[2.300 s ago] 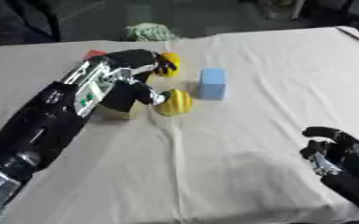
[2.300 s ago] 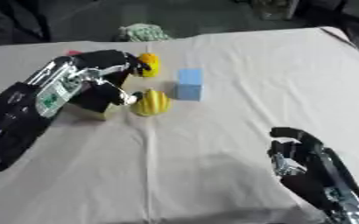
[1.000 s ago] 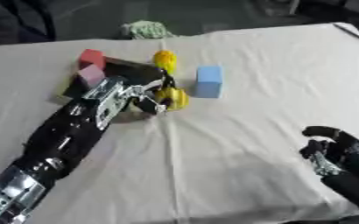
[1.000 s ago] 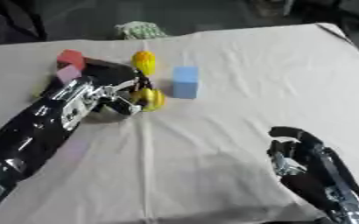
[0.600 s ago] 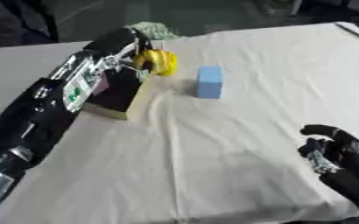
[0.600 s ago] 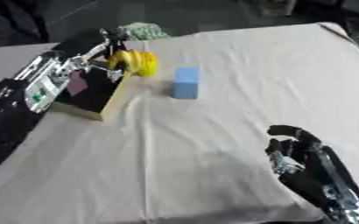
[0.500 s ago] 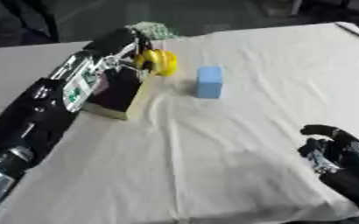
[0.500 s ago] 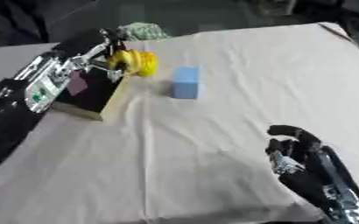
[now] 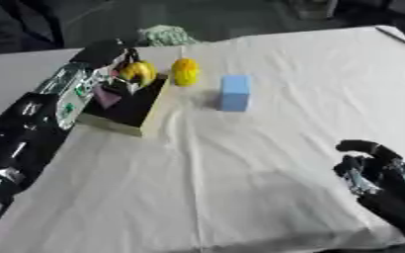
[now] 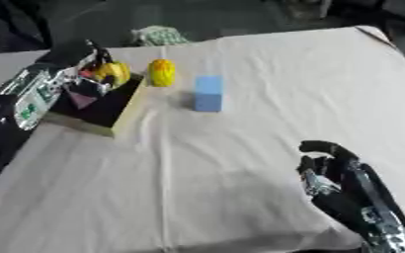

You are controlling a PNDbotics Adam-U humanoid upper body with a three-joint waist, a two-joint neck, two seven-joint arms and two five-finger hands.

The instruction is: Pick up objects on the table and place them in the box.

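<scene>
Robot's left hand [image 9: 111, 53] is reaching over the far end of the open box [image 9: 150, 106], its fingers curling around a yellow rounded object [image 9: 139, 72] that it is holding just above the box's dark interior. Its black arm with silver panels [image 9: 63, 96] is stretching in from the lower left and lying along the box's left side. Inside the box, a pink piece [image 9: 107, 97] is resting against the dark lining. Just beyond the box's right far corner, a second yellow object [image 9: 185, 71] is standing on the white tablecloth [image 9: 266, 158], apart from the box wall. To its right, a light blue block [image 9: 234, 92] is standing upright on the cloth, near the yellow object but not touching it. At the far edge of the table, a pale green crumpled thing [image 9: 167, 34] is lying behind the box. Robot's right hand [image 10: 340, 180] is idling near the lower right corner, fingers bending loosely upward and holding nothing, well apart from all the objects.
</scene>
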